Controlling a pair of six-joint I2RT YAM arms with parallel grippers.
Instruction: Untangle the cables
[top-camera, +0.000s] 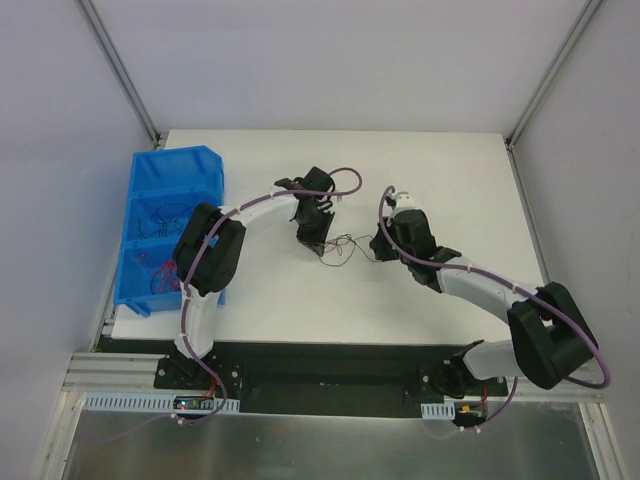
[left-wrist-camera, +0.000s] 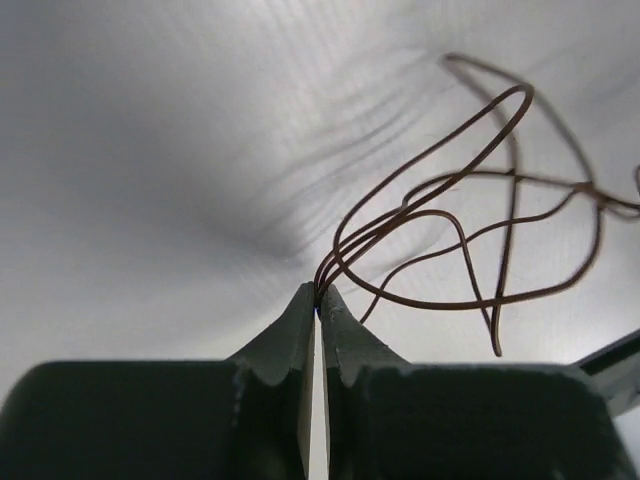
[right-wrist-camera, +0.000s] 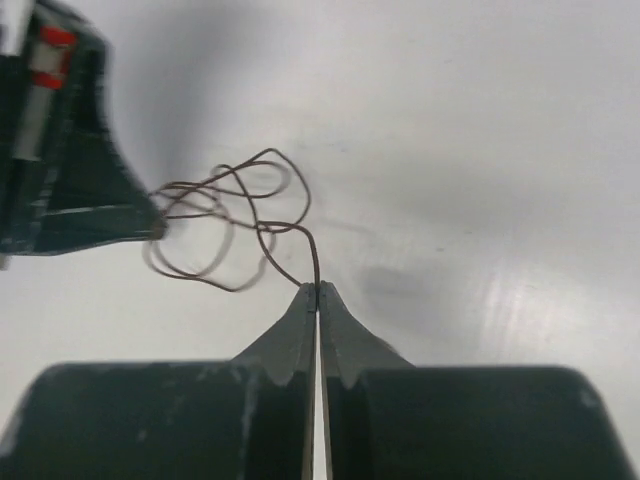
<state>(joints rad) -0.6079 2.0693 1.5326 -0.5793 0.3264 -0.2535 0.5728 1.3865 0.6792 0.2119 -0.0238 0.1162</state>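
Note:
The cables (top-camera: 345, 246) are a small tangle of thin dark wires lying on the white table (top-camera: 450, 180) between my two grippers. My left gripper (top-camera: 318, 240) sits at the tangle's left end. In the left wrist view it (left-wrist-camera: 318, 291) is shut, its tips pinching several strands of the cables (left-wrist-camera: 470, 200), which loop away to the upper right. My right gripper (top-camera: 383, 243) is at the tangle's right end. Seen from the right wrist, it (right-wrist-camera: 318, 287) is shut on one strand of the cables (right-wrist-camera: 235, 215), and the left gripper's dark body (right-wrist-camera: 70, 170) shows at the far left.
A blue bin (top-camera: 170, 225) with compartments stands at the table's left edge and holds more thin wires. The left arm's elbow (top-camera: 208, 250) hangs over the bin's right side. Metal frame posts (top-camera: 120, 70) rise at the back corners.

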